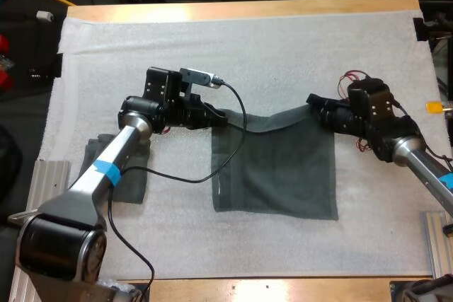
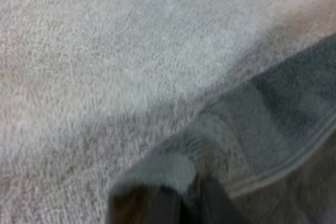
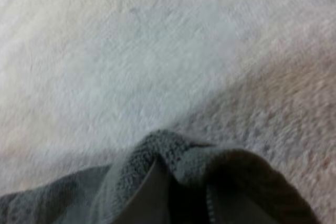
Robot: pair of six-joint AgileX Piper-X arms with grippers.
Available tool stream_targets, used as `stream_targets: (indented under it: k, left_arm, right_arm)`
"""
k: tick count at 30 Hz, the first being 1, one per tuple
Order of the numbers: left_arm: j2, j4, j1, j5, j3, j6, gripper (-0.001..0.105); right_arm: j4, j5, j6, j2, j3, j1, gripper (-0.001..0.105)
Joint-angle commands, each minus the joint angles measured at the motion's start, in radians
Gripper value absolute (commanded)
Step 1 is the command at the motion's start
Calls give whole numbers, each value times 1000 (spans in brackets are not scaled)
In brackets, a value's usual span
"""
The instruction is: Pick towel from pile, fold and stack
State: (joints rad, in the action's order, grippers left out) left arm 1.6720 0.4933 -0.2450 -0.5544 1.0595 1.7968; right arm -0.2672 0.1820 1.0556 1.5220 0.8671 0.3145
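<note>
While my left gripper (image 1: 218, 117) and right gripper (image 1: 316, 104) each clamp a far corner, the dark grey-green cloth towel (image 1: 276, 167) spans between them, body lying toward me on white mat (image 1: 283, 40).

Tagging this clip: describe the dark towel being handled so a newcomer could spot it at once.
On the white mat, look at the middle. The spread towel lies open there, its far corners pinched by the left gripper and right gripper. The other towel sits partly hidden under the left arm.
</note>
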Motion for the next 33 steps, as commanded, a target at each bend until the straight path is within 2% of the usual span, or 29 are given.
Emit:
stream_targets:
  k: [1, 6, 8, 11, 13, 16, 19, 23, 26, 33]
  left_arm:
    - [0, -24, 1, 4, 4, 0, 0]
    - [6, -65, 1, 4, 4, 38, 1]
    - [5, -88, 1, 4, 4, 66, 7]
    - [5, -135, 1, -12, 4, 121, 26]
    - [5, -182, 1, -59, 4, 156, 46]
    - [5, -200, 1, -120, 13, 165, 63]
    - [2, -175, 1, -183, 30, 165, 63]
    - [-41, -110, 1, -176, 35, 131, 62]
    - [-100, -29, 1, -136, 35, 62, 62]
    - [-273, 207, 1, -67, 35, -48, 62]
  right_arm:
    - [12, -17, 2, 5, 5, -3, 0]
    - [36, -27, -45, 16, 5, -10, 1]
    - [58, -29, -68, 16, 5, -13, 9]
    - [143, -24, -117, 16, 5, -12, 32]
    - [223, -20, -151, 16, 5, -12, 52]
    - [316, -20, -163, 16, 5, -12, 62]
    - [363, 20, -155, 10, 5, -12, 62]
    - [355, 72, -104, -20, 5, -12, 62]
    - [306, 76, -38, -76, 5, -9, 62]
    - [36, 76, 82, -272, 5, -8, 62]
